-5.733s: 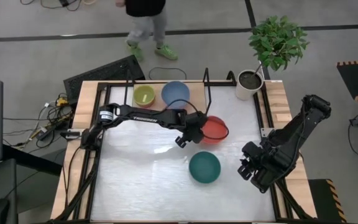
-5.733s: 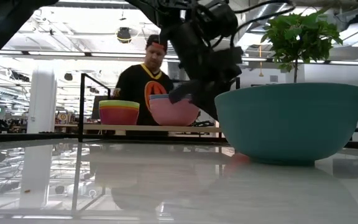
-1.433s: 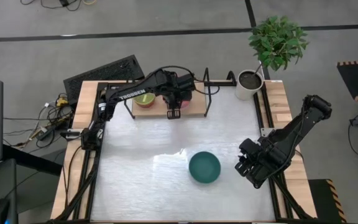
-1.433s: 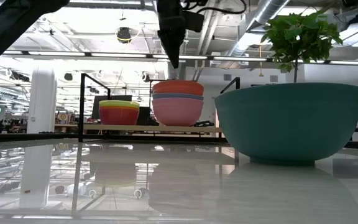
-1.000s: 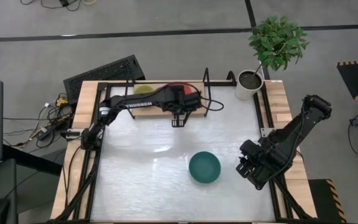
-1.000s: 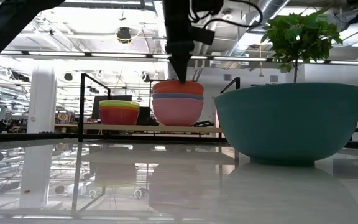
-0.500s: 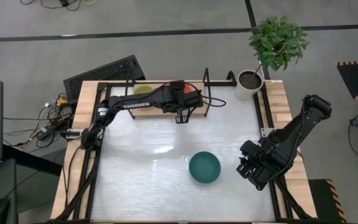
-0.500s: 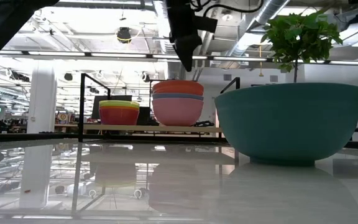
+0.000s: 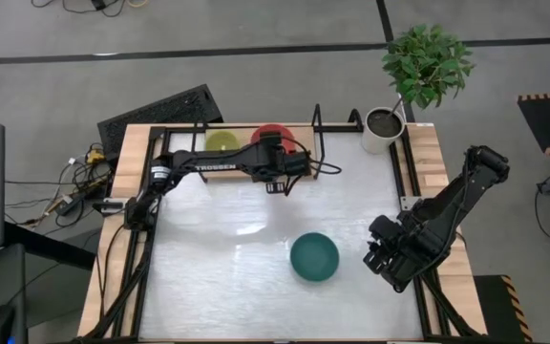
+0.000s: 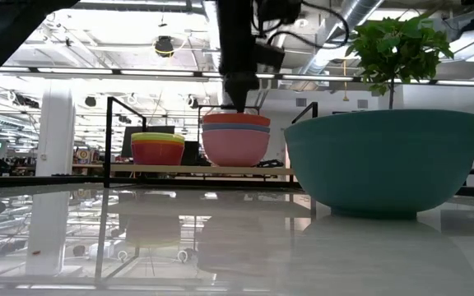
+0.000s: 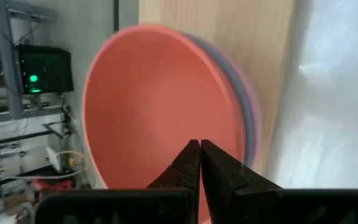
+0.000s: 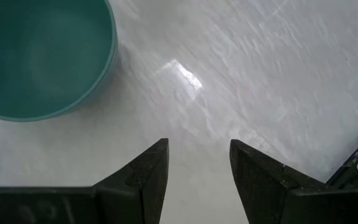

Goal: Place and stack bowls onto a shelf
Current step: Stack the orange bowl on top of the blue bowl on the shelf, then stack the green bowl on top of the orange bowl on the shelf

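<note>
White lettering along the left arm's forearm looks like "TROSSEN", though it is too small to be sure of. That arm stretches out long and nearly level from the surface's left edge toward the shelf (image 9: 299,164) at the back, and its left end effector (image 11: 200,163) hangs with its tips pressed together, holding nothing, right over the near rim of the red bowl (image 9: 272,137). That red bowl tops a stack, with a blue bowl (image 10: 235,127) and a pink bowl (image 10: 235,146) nested beneath it on the shelf board. Just beside that stack, on the side toward the arm's base, sits a stack of small bowls (image 10: 157,148) with a lime-green one on top. The teal bowl (image 9: 313,257) rests alone on the white surface (image 9: 218,277), well apart from the left end effector and near the right end effector (image 12: 197,163), which waits low at the surface's right side, fingers spread, empty, with the arm folded back toward the right edge.
</note>
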